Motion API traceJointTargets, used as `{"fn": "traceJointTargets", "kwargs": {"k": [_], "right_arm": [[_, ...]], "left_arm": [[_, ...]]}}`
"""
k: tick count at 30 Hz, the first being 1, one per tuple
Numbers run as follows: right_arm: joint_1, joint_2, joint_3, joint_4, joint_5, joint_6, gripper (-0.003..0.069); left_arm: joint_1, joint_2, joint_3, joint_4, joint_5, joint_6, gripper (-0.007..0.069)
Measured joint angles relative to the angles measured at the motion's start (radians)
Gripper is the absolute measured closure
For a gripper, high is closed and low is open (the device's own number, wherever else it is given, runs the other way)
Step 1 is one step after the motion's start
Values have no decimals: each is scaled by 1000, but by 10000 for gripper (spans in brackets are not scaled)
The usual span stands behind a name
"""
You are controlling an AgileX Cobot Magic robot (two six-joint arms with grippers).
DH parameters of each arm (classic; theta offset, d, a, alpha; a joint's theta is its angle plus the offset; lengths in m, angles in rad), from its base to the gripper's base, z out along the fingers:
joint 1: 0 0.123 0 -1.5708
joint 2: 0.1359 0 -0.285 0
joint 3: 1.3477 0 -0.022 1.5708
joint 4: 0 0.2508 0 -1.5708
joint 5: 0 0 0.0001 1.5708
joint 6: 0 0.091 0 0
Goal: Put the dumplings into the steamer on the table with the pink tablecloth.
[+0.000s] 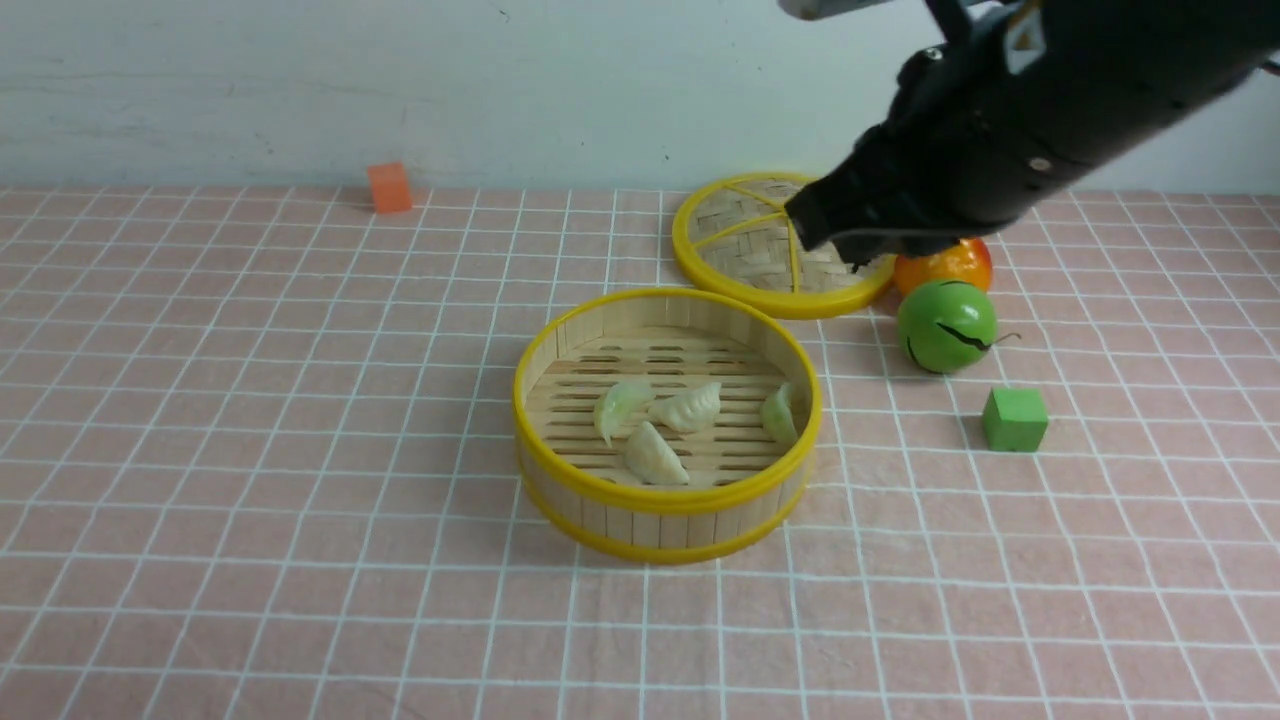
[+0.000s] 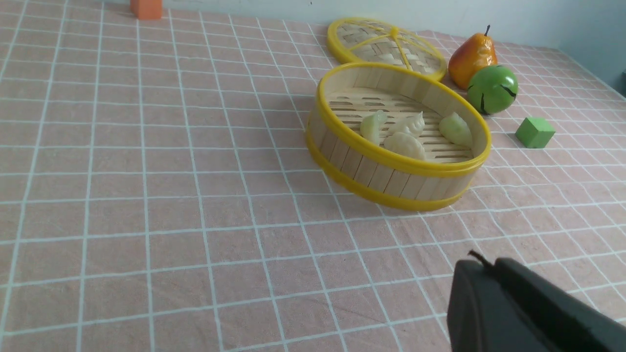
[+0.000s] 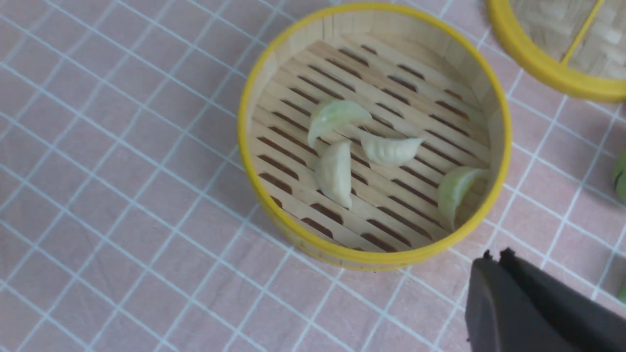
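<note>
Pale dumplings (image 3: 334, 173) in steamer (image 3: 371, 253), apart from right fingers (image 3: 506, 264).

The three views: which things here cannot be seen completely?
- Woven lid: front view, right arm covers part.
- Orange pear: front view, top behind that arm.
- Green cube: right wrist view, cut by the edge.
- Left gripper: left wrist view, lower part cut off.

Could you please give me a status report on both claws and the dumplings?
Both claws shut, empty. Four dumplings in steamer. Lid off, behind it; nothing blocking.
</note>
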Motion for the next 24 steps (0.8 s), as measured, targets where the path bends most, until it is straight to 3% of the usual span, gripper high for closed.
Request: {"fn": "traceJointTargets", "kwargs": {"k": [6,11,24], "right_arm": [[47,-302,340,1,-244,0,679],[51,-467,495,0,-335,0,678],[51,-615,559,0,-295,-1,671]], "left_arm": [[0,0,2,0,5,0,604],[0,0,2,0,6,0,604],[0,0,2,0,7,0,586]]}}
